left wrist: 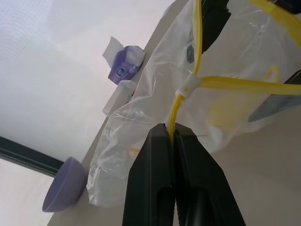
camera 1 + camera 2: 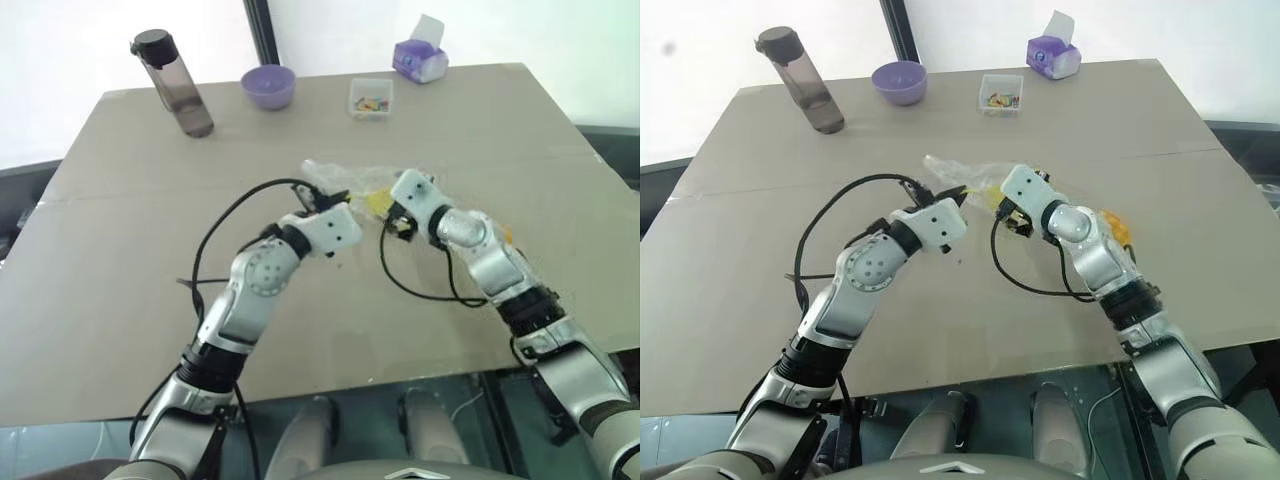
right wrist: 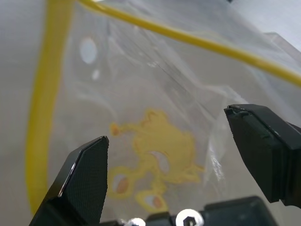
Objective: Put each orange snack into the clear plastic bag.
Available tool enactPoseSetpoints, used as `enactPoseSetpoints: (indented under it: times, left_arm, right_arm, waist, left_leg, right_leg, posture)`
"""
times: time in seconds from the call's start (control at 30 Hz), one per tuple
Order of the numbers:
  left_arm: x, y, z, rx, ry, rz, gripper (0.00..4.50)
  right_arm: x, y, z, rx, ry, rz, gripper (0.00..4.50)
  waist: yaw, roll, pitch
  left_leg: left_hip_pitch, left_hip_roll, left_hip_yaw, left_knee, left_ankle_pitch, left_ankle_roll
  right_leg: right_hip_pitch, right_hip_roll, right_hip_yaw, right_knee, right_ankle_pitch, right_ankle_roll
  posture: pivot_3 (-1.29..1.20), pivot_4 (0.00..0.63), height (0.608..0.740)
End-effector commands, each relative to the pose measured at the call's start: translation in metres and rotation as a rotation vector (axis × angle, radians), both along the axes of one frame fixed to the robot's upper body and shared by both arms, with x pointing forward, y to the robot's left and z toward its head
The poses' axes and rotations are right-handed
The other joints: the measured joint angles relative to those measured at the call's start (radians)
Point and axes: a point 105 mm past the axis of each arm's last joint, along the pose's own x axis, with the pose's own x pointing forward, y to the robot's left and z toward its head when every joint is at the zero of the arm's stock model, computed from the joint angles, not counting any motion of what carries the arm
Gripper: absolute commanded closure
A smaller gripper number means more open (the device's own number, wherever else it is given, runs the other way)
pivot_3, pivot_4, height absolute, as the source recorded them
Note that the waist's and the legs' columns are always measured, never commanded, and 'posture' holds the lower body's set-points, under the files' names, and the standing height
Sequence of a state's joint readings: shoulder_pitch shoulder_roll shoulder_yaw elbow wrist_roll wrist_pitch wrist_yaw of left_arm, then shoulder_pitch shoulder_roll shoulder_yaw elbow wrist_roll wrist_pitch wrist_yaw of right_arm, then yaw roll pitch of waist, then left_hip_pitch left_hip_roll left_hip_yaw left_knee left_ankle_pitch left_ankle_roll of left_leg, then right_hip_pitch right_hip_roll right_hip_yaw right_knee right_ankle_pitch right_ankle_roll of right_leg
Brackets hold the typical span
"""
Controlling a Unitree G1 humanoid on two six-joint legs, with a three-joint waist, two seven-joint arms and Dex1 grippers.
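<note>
Pinched on the yellow seal strip of the clear plastic bag, left end effector should hold steady; right end effector gapes, empty.

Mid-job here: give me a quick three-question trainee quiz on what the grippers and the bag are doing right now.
1. True or false: the left gripper is shut on the clear plastic bag at its yellow seal strip.
2. The right gripper is: A) open, facing the bag; B) shut on the purple bowl; C) holding the dark bottle.
3. Fill in: beside the small clear box at the table's far edge stands a purple ____ box.

Key: 1 true; 2 A; 3 tissue.
</note>
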State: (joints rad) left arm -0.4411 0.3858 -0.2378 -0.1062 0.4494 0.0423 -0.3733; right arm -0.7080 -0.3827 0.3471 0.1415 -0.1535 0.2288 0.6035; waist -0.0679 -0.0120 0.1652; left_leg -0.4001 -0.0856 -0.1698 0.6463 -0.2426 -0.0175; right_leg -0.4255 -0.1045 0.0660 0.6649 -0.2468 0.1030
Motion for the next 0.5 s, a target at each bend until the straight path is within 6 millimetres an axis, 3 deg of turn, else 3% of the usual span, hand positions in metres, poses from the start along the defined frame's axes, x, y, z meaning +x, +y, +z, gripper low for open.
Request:
enactPoseSetpoints:
  times: [0.03,0.17,0.3,0.37,0.5]
  left_arm:
    - [0.000,0.004,0.010,-0.020,-0.042,0.027,4.50]
    - [0.000,0.003,0.009,-0.027,-0.037,0.032,4.50]
    - [-0.001,0.004,0.008,-0.035,-0.031,0.039,4.50]
    - [-0.001,0.005,0.007,-0.040,-0.029,0.043,4.50]
    - [-0.002,0.004,0.006,-0.044,-0.026,0.045,4.50]
  right_arm:
    - [-0.027,0.006,0.034,0.087,0.009,0.134,0.03]
    - [-0.044,-0.007,0.044,0.157,0.097,0.168,0.03]
    - [-0.044,-0.039,0.046,0.242,0.170,0.090,0.03]
    - [-0.038,-0.062,0.044,0.296,0.206,0.009,0.03]
    - [-0.023,-0.128,0.022,0.277,0.218,-0.249,0.03]
  waist:
    - [0.002,0.000,0.000]
    - [0.011,0.000,0.000]
    - [0.027,0.000,0.000]
    - [0.029,0.000,0.000]
    - [0.037,0.000,0.000]
  left_leg:
    - [0.000,0.000,0.000,0.000,0.000,0.000]
    - [0.000,0.000,-0.001,0.001,0.000,0.000]
    - [0.001,0.000,-0.001,0.001,0.000,0.000]
    - [0.001,0.000,-0.001,0.001,0.000,0.000]
    - [0.001,0.000,-0.001,0.001,0.000,0.000]
  right_leg:
    - [0.000,0.000,0.000,0.000,0.000,0.000]
    - [0.002,0.000,-0.001,-0.001,0.000,0.000]
    - [0.003,0.000,-0.002,-0.001,0.000,0.000]
    - [0.003,0.000,-0.002,-0.001,0.000,0.000]
    - [0.004,0.000,-0.002,-0.002,0.000,0.000]
  posture:
    - [0.00,0.150,0.740]
    - [0.00,0.150,0.740]
    - [0.00,0.150,0.740]
    - [0.00,0.150,0.740]
    - [0.00,0.150,0.740]
